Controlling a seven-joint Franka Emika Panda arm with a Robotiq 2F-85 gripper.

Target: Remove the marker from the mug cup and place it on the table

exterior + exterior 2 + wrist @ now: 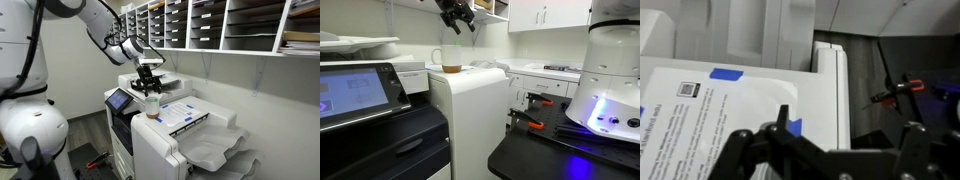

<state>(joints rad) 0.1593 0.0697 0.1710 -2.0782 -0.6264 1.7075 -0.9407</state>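
The small pale mug cup (152, 104) with a tan lower part stands on the flat white copier top (185, 100), the table. It also shows in an exterior view (450, 60) near the top's edge (470, 75). My gripper (148, 84) hangs above the cup, clear of it, and sits high in an exterior view (458, 20). In the wrist view its fingers (845, 128) are spread apart with nothing between them. The cup is out of the wrist view. I can just make out the marker at the cup's rim in the exterior views.
A printed sheet with blue tape (700, 110) lies on the copier top. The dark control panel (120, 100) faces the front. Wall pigeonhole shelves (220, 25) run behind. A counter with red-handled tools (530, 122) and the robot base (610, 90) stand beside the copier.
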